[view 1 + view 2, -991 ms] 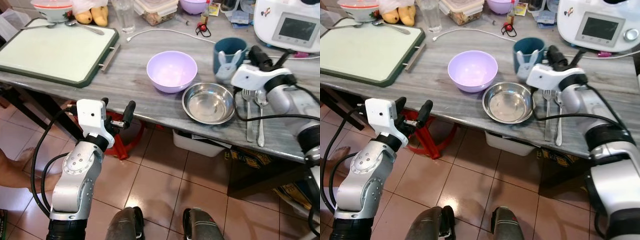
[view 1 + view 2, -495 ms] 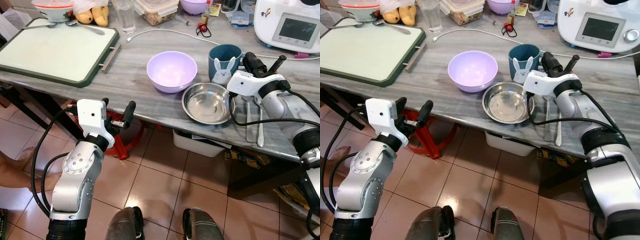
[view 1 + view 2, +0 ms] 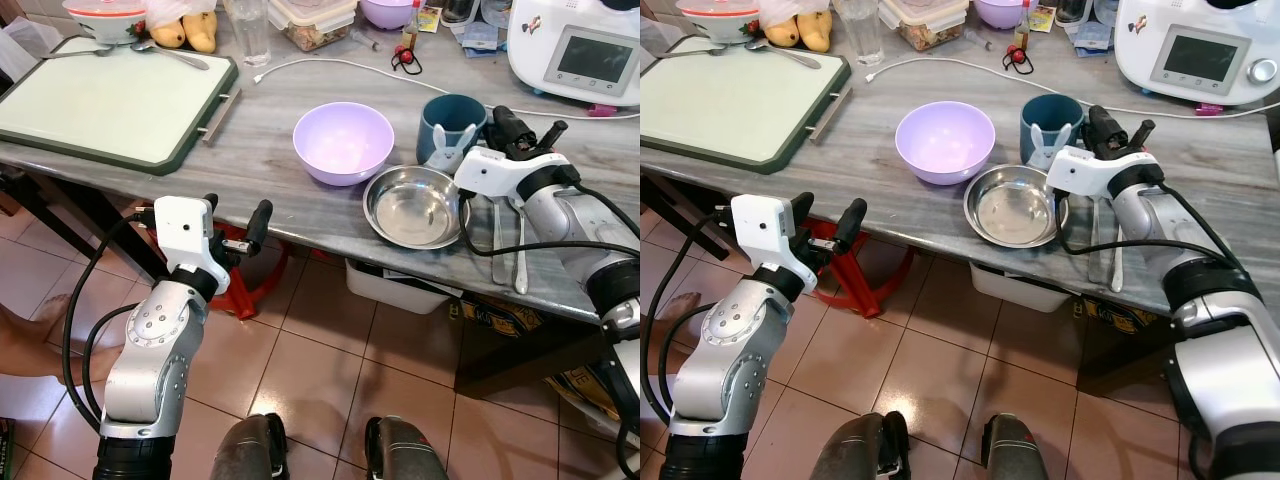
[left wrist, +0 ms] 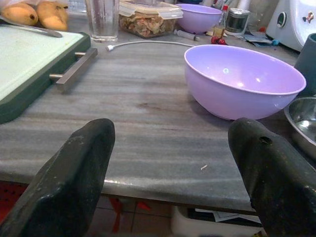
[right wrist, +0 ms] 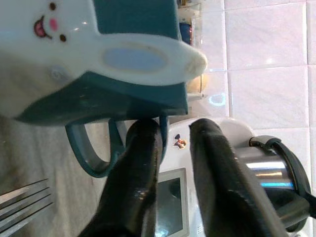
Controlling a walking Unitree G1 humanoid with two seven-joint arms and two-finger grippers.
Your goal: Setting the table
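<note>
Head views: the teal bunny mug (image 3: 450, 125) stands upright on the grey table (image 3: 260, 170), just behind the empty steel bowl (image 3: 417, 205) and beside the empty purple bowl (image 3: 343, 141). The right gripper (image 3: 522, 133) lies at the mug's right side, fingers pointing away from the robot along the mug's flank, so the mug sits just to the left of the jaws, touching or nearly so. A fork (image 3: 1096, 240) and spoon (image 3: 1114, 255) lie side by side under the right forearm, long axes running toward the robot. The right arm is by far the nearer to mug and cutlery. The left gripper (image 3: 232, 228) hangs in front of the table edge, off the front of the purple bowl. Farther back stand a green tray (image 3: 110, 100), a glass (image 3: 248, 30) and a lidded food box (image 3: 310, 20)

Left wrist view: the left gripper's two fingers (image 4: 74, 173) are spread wide and hold nothing; the purple bowl (image 4: 242, 79) lies ahead beyond the right one, past the table edge

Right wrist view: the right gripper's fingers (image 5: 140, 177) stand a narrow gap apart, one tip at the mug (image 5: 128, 59) near its handle; whether they pinch the handle I cannot tell. What is in the mug is hidden. Fork tines (image 5: 22, 207) show at the corner
</note>
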